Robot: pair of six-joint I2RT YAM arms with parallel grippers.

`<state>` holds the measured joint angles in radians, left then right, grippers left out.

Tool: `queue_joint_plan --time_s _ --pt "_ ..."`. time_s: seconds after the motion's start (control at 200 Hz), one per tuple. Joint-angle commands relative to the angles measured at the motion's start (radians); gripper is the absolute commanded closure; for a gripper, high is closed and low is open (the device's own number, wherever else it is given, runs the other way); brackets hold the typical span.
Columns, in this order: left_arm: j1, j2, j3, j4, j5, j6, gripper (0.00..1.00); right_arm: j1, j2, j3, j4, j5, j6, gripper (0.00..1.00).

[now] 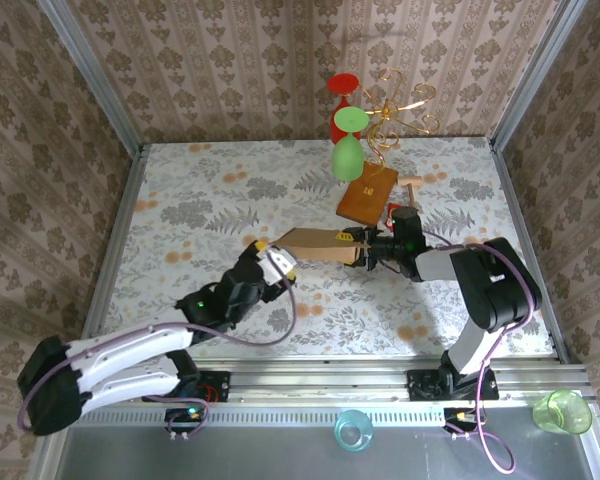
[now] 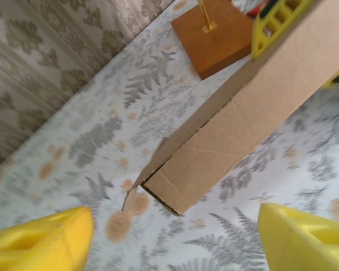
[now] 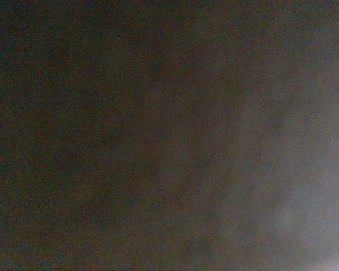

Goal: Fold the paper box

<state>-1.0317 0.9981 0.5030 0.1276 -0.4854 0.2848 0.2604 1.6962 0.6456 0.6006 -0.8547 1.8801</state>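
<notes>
Left jaws: stood spread wide, yellow fingers apart with nothing between them, just short of the left end of the light-brown cardboard paper box.
Right jaws: were pinching the box's right end, a yellow finger on each side.
Box: was a long, narrow folded shape, near the middle of the floral-patterned surface, with its left end flap ajar.
Far right: a reddish-brown wooden block carrying a gold wire stem stood just beyond the box.

L jaws wide; R jaws prob. clamped.
</notes>
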Motion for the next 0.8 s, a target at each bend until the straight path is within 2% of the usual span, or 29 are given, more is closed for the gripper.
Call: queue_joint_plan --time_s 0.0,0.105,0.155,0.22,0.3,0.36,0.42,0.48,0.58,0.66,0.795 --pt "-0.01 0.005 -0.09 0.271 -0.168 0.145 0.18 -0.016 -0.056 -0.011 -0.111 -0.046 -0.026 0.79" --pt "0.043 -0.092 -0.22 0.438 -0.001 0.046 0.1 -0.035 -0.086 -0.01 -0.15 -0.062 -0.05 0.8" --pt "0.101 -0.166 -0.259 0.43 0.151 -0.038 0.09 -0.044 -0.099 -0.015 -0.163 -0.069 -0.057 0.8" --pt "0.219 -0.259 -0.292 0.397 0.379 -0.132 0.09 -0.06 -0.114 -0.016 -0.162 -0.087 -0.059 0.81" --pt "0.318 -0.322 -0.317 0.389 0.534 -0.166 0.09 -0.076 -0.145 -0.01 -0.177 -0.098 -0.06 0.81" --pt "0.352 -0.33 -0.329 0.401 0.581 -0.145 0.09 -0.078 -0.179 -0.004 -0.203 -0.099 -0.062 0.81" --pt "0.368 -0.282 -0.346 0.483 0.628 -0.112 0.1 -0.078 -0.222 0.003 -0.246 -0.101 -0.072 0.81" --pt "0.378 -0.203 -0.362 0.6 0.683 -0.077 0.11 -0.078 -0.267 0.008 -0.289 -0.104 -0.079 0.82" --pt "0.383 -0.034 -0.357 0.761 0.703 -0.024 0.11 -0.087 -0.355 0.022 -0.376 -0.104 -0.102 0.82" --pt "0.398 0.081 -0.343 0.892 0.739 -0.015 0.11 -0.1 -0.407 0.038 -0.464 -0.105 -0.143 0.82" --pt "0.429 0.219 -0.316 1.068 0.81 -0.031 0.11 -0.113 -0.456 0.034 -0.487 -0.113 -0.132 0.82"
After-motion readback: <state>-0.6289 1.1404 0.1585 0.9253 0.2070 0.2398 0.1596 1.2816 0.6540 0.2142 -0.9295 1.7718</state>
